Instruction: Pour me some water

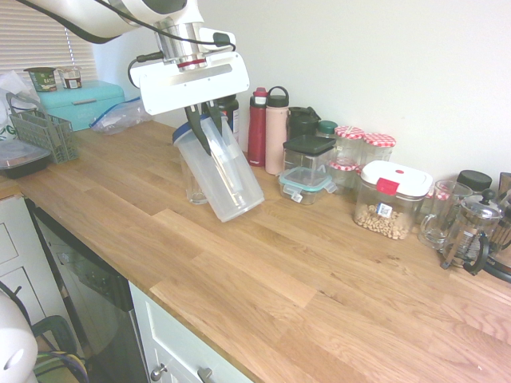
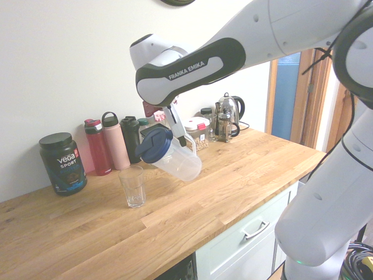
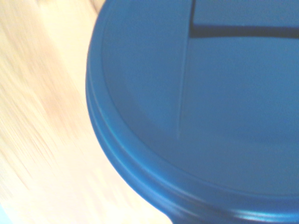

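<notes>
The gripper [image 1: 209,120] has its jaws clamped on a clear plastic pitcher [image 2: 173,156] with a blue lid [image 2: 153,144], tilted above the table [image 2: 233,175], mouth near the empty glass [image 2: 133,186]. If the lid pops or the spout overshoots, water may spill.
</notes>
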Action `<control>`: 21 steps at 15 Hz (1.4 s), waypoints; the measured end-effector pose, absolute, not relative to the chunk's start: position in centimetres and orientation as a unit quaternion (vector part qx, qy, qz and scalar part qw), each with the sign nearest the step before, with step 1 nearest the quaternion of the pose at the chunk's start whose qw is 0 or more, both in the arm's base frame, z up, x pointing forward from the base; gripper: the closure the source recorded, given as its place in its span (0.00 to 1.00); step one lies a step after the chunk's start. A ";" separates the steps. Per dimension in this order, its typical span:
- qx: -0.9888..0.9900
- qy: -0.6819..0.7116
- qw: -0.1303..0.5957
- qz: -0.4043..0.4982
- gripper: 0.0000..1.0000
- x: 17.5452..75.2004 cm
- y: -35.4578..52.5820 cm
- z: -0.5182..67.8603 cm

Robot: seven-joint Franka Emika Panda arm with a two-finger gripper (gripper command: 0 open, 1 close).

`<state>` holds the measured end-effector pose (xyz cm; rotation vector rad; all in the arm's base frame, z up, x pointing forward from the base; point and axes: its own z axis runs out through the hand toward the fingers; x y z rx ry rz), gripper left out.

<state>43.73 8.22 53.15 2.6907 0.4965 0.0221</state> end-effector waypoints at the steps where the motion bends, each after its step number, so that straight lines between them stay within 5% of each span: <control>1: 0.957 0.192 0.216 0.003 1.00 44.3 8.7 53.0; 21: 0.897 0.257 0.359 -0.029 1.00 48.1 15.3 52.1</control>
